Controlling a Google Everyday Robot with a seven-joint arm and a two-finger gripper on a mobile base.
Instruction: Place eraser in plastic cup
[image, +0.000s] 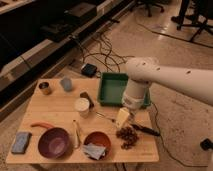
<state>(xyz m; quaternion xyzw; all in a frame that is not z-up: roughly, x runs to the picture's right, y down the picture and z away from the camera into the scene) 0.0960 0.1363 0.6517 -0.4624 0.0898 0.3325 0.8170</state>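
The gripper (122, 118) is seen well above the table (55, 107), in front of the green tray (102, 90), jaws spread wide, nothing held. The eraser (86, 97) is found toward the picture's left of it, just behind the white cup (82, 106), long axis slanted. The plastic cup (66, 83) is set farther left, near the tin (45, 88). One of each is counted.

floor (175, 117): pale, speckled | cables (102, 52): on floor | shelving (22, 30): left | chair bases (150, 6): behind
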